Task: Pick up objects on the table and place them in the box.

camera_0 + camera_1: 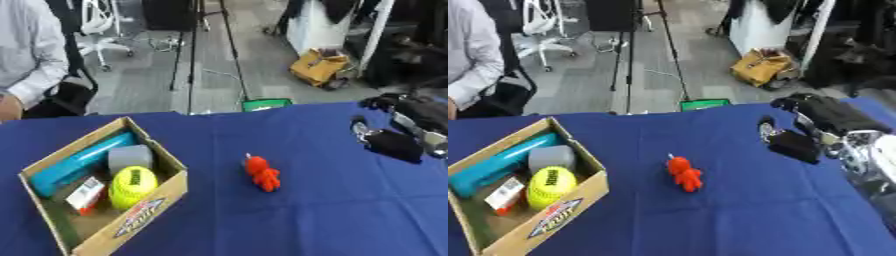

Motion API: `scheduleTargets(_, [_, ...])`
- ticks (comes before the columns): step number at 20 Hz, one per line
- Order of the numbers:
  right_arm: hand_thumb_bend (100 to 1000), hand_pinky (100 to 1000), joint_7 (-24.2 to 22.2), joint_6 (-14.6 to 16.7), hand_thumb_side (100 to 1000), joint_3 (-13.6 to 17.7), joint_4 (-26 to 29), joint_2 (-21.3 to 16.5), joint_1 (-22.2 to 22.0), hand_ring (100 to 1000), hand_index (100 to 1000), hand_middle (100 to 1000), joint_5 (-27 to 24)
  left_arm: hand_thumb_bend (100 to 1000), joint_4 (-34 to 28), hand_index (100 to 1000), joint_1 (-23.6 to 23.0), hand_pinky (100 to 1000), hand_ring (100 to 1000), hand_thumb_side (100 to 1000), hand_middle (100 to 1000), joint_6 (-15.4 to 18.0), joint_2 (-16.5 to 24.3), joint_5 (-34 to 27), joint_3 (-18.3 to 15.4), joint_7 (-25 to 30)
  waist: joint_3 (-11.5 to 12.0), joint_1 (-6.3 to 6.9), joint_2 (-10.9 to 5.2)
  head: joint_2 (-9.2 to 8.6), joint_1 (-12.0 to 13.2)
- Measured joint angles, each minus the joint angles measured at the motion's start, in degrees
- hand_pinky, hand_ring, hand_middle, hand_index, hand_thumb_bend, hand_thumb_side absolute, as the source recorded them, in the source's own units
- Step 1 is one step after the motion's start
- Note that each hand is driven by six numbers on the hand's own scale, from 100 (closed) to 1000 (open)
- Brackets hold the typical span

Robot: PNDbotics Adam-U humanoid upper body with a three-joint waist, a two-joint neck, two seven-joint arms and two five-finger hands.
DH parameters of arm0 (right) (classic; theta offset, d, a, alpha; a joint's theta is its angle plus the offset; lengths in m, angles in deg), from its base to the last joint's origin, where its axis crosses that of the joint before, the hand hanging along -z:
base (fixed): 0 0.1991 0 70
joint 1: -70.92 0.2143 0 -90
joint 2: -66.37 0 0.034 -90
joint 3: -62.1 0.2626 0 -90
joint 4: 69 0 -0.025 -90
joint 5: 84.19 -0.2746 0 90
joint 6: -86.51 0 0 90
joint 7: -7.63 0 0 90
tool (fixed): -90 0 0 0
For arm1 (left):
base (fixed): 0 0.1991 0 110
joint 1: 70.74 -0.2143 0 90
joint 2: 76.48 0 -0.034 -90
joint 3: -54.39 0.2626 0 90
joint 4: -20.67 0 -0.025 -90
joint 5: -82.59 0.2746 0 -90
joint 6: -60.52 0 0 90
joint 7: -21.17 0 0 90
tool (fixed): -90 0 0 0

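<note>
A small orange-red toy figure (262,173) lies on the blue table, right of the box. The open cardboard box (168,191) sits at the left and holds a teal tube (79,162), a grey block (129,157), a yellow-green ball (132,186) and a small white and red packet (86,194). My right hand (794,142) hovers over the table's right side, well right of the toy and a little farther back; its dark fingers point left, open, and hold nothing. My left hand shows in neither view.
The blue cloth (324,220) covers the whole table. A seated person's sleeve (33,70) is beyond the far left edge. Behind the table stand tripod legs (188,60), an office chair (101,30) and a yellow bag (319,65) on the floor.
</note>
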Motion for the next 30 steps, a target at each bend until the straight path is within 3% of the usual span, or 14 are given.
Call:
scheduleTargets(3, [100, 792, -1.0, -0.3, 1000, 0.0, 0.0, 4.0, 0.9, 829, 987, 874, 3.7, 100, 0.0, 823, 0.0, 884, 806, 850, 880, 0.0, 0.0, 0.0, 0.0, 0.1, -0.1, -0.01, 0.07, 0.00, 0.1])
scheduleTargets(4, [100, 792, -1.4, -0.3, 1000, 0.0, 0.0, 5.3, 1.0, 829, 987, 874, 4.8, 100, 0.0, 823, 0.1, 884, 806, 850, 880, -0.1, 0.0, 0.0, 0.0, 0.1, -0.1, -0.04, 0.13, -0.01, 0.1])
scheduleTargets(5, [157, 816, -1.8, -0.4, 1000, 0.0, 0.0, 6.5, 1.2, 845, 990, 870, 5.8, 100, 0.0, 823, 0.2, 884, 806, 845, 880, -0.1, 0.0, 0.0, 0.0, 0.1, -0.1, -0.07, 0.20, -0.01, 0.2])
scheduleTargets(9, [172, 827, -3.4, -0.1, 1000, 0.0, 0.0, 10.2, 1.8, 851, 988, 864, 7.9, 100, 0.0, 822, 0.4, 884, 806, 844, 879, -0.1, -0.1, 0.0, 0.3, 0.2, -0.1, -0.33, 0.37, -0.01, 0.2])
scheduleTargets(20, [193, 880, -4.2, 0.7, 1000, -1.2, 0.0, 14.4, 2.8, 881, 976, 864, 9.8, 100, 0.0, 822, 0.6, 883, 805, 843, 879, -0.1, -0.5, -0.1, 0.3, 0.3, 0.1, -0.17, 0.38, -0.52, 0.0])
scheduleTargets(21, [292, 938, -4.3, 0.8, 1000, -1.4, 0.0, 14.7, 2.8, 912, 983, 881, 10.1, 100, 0.0, 822, 0.6, 883, 805, 843, 879, 0.0, -0.5, -0.1, 0.3, 0.3, 0.1, -0.17, 0.38, -0.53, 0.0])
scheduleTargets(30, [358, 965, -6.9, 3.4, 1000, -2.2, 0.0, 18.9, 2.8, 931, 985, 887, 13.7, 100, 0.0, 822, 0.9, 882, 805, 841, 878, 0.0, -0.5, -0.2, 0.6, 0.3, -0.1, -0.38, 0.69, -0.74, -0.3])
